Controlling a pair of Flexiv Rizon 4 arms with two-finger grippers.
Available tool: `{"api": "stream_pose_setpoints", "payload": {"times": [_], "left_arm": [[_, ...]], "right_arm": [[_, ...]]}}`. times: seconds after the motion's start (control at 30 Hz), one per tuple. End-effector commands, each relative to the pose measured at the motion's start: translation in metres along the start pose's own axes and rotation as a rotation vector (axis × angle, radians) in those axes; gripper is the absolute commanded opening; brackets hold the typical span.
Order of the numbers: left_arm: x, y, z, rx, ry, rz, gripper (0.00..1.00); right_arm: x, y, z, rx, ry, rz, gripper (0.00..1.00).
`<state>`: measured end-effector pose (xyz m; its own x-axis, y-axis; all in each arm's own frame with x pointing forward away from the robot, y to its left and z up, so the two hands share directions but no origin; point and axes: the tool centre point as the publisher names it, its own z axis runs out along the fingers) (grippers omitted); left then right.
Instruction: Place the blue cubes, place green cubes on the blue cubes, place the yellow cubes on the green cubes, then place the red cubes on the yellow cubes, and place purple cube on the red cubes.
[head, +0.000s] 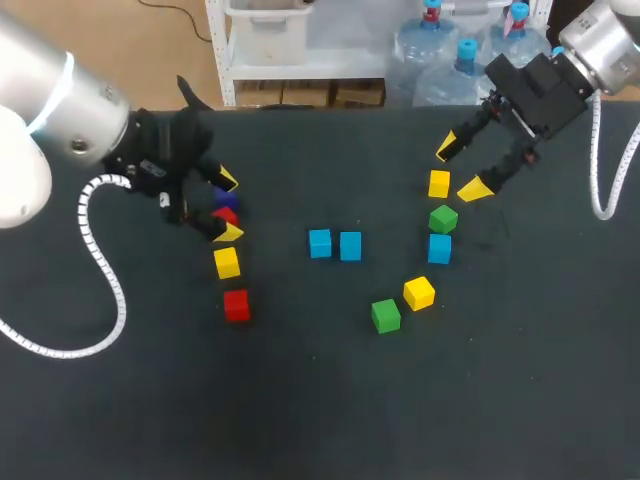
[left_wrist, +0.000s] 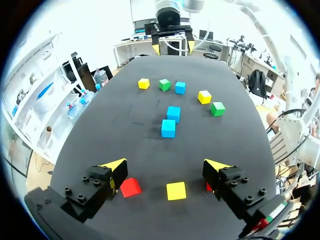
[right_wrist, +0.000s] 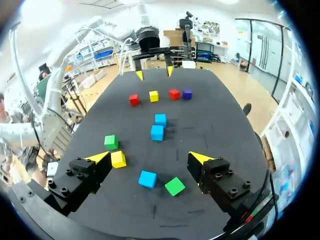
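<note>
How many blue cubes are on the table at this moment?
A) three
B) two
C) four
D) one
A: the first blue cube and the second blue cube sit side by side near the table's middle, and the third blue cube lies apart from them, in a row with a green cube and a yellow cube.

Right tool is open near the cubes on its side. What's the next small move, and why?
Probably shift the right tool, which is open, over the lone blue cube and lower it to straddle the cube. Blue goes down first. The blue pair sits side by side mid-table, while this third one lies apart. A green cube sits close beside it, so keep the fingers clear of that neighbour.
</note>
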<state>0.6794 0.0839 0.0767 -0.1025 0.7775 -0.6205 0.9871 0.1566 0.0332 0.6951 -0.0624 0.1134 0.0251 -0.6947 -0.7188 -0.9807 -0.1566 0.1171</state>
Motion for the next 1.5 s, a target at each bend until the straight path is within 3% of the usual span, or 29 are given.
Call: {"api": "stream_pose_setpoints", "payload": {"times": [0.03,0.2,0.3,0.43,0.63,0.8,1.07,1.17,1.3,1.5], "left_arm": [[0.001,0.000,0.000,-0.001,-0.005,0.002,1.00],[0.001,0.000,0.000,-0.001,-0.005,0.002,1.00],[0.001,0.000,0.000,-0.001,-0.005,0.002,1.00],[0.001,0.000,0.000,-0.001,-0.005,0.002,1.00],[0.001,0.000,0.000,-0.001,-0.005,0.002,1.00],[0.001,0.000,0.000,-0.001,-0.005,0.002,1.00],[0.001,0.000,0.000,-0.001,-0.005,0.002,1.00],[0.001,0.000,0.000,-0.001,-0.005,0.002,1.00],[0.001,0.000,0.000,-0.001,-0.005,0.002,1.00],[0.001,0.000,0.000,-0.001,-0.005,0.002,1.00]], "right_arm": [[-0.018,-0.001,0.010,-0.081,0.133,-0.040,1.00],[-0.013,-0.004,0.042,-0.178,0.219,-0.030,1.00],[-0.009,-0.003,0.052,-0.194,0.266,0.013,1.00],[0.001,0.000,0.058,-0.153,0.301,0.061,1.00],[0.033,-0.002,0.057,-0.087,0.286,0.091,1.00],[0.053,-0.004,0.057,-0.070,0.347,0.136,1.00],[0.055,-0.011,0.060,0.003,0.505,0.158,1.00],[0.059,-0.013,0.063,0.018,0.497,0.172,1.00],[0.062,-0.024,0.065,-0.006,0.412,0.174,1.00],[0.031,-0.024,0.049,0.033,0.199,0.082,1.00]]}}
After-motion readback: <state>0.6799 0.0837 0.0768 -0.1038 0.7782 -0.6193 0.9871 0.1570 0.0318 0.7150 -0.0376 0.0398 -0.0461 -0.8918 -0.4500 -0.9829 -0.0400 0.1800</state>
